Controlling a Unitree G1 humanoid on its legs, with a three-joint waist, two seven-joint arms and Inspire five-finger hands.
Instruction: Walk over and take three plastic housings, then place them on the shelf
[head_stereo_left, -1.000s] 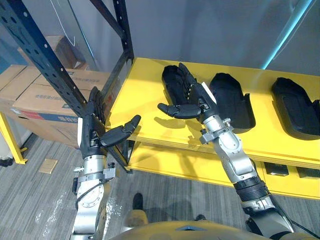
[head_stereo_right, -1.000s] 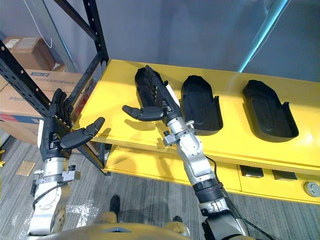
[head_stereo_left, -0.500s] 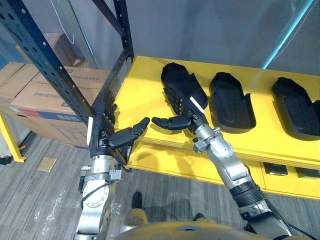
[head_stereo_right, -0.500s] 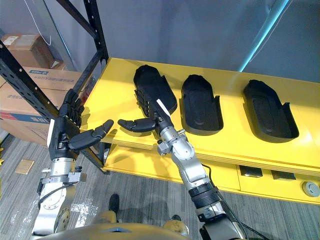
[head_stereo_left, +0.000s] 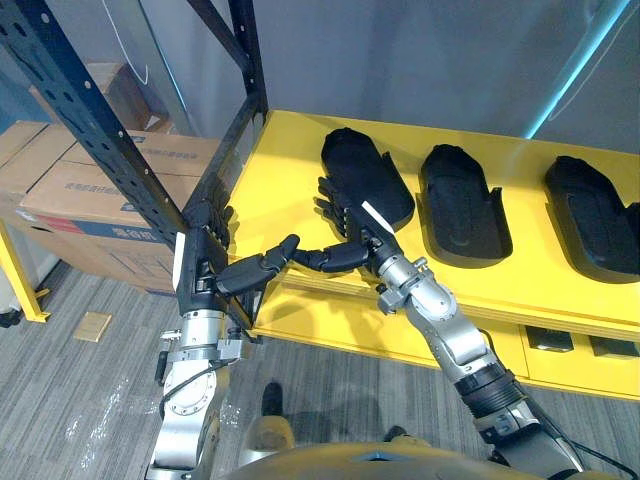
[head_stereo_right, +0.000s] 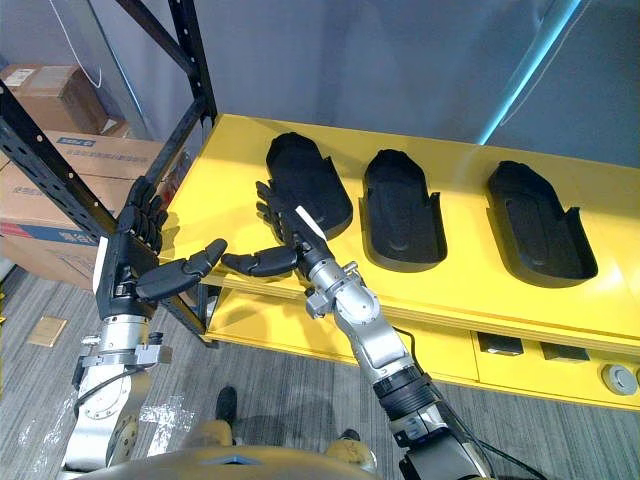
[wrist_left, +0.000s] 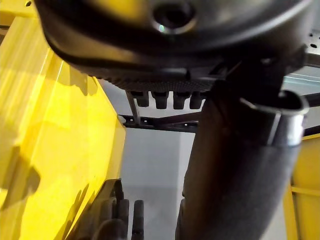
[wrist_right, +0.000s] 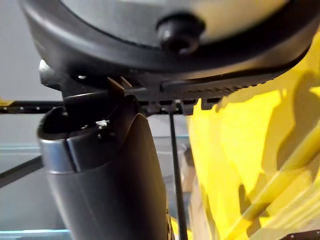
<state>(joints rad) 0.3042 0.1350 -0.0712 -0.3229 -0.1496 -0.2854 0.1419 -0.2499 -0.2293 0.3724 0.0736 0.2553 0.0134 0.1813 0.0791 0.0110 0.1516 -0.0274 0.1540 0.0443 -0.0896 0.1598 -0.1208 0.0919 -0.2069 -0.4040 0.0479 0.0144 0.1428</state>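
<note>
Left eye view, starting to the left of the leftmost housing (head_stereo_left: 368, 178): the left hand (head_stereo_left: 196, 268) hangs off the corner of the yellow shelf (head_stereo_left: 285, 185), well apart from that housing. Its fingers are straight and close together, the thumb is stretched out towards the housing, and it holds nothing.

The right hand (head_stereo_left: 357, 232) comes next, over the shelf's front edge and just beside the housing's near-left rim. Its fingers are spread and its thumb points away from the housing, towards the left thumb, and it too is empty. I cannot tell whether its fingertips brush the rim.

The leftmost housing lies flat on the shelf, hollow side up. Its long axis runs from the front edge towards the back, leaning slightly left at the far end. From the right hand it lies ahead and a little to the right, so that hand is much the nearer of the two. A grasp would probably mean turning the palm over the near end.

To the right of it, the middle housing (head_stereo_left: 462, 215) and the right housing (head_stereo_left: 590, 215) lie roughly parallel, apart from each other and from both hands.
</note>
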